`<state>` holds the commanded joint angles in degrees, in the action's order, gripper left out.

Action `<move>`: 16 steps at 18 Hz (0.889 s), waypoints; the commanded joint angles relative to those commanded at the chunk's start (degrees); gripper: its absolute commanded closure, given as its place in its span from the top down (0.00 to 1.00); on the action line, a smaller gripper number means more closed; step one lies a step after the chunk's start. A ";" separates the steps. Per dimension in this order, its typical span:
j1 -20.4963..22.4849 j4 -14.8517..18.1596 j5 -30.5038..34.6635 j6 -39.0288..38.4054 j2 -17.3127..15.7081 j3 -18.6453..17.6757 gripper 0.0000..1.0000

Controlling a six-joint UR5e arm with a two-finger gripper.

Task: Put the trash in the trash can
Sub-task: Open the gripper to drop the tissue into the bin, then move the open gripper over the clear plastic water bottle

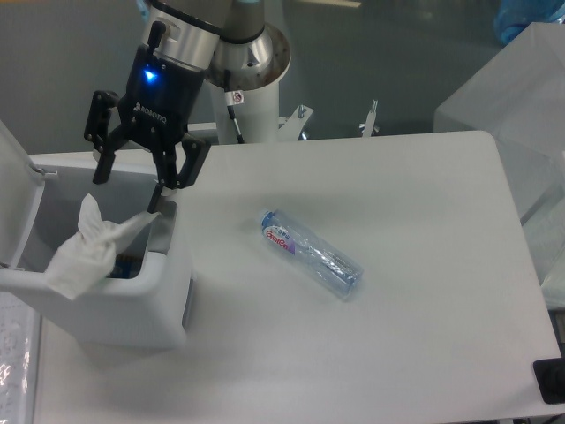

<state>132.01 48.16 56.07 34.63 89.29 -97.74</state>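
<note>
Now our gripper [128, 184] jaws are released above the trash can [132, 305], wrapper [88, 252] dropping in; bottle [311, 253] waits at 3 o'clock.

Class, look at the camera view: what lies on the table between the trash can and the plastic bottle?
Nothing: between the trash can and the plastic bottle, the camera view shows only bare white table.

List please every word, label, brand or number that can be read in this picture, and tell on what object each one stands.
"ROBOTIQ": white letters on the black body of the gripper, small, only just readable.
Red-and-blue label on the clear plastic bottle: brand lettering there, too blurred to read.
Small sticker on the robot base: too small to read.
White wrapper at the trash can: no readable print.
</note>
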 joint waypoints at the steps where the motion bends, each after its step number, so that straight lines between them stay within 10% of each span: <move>1: 0.52 0.00 0.00 0.00 0.53 0.09 1.00; 16: 16.70 3.07 6.92 -1.66 9.40 -3.43 1.00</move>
<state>148.71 51.24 62.99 32.97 98.69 -101.16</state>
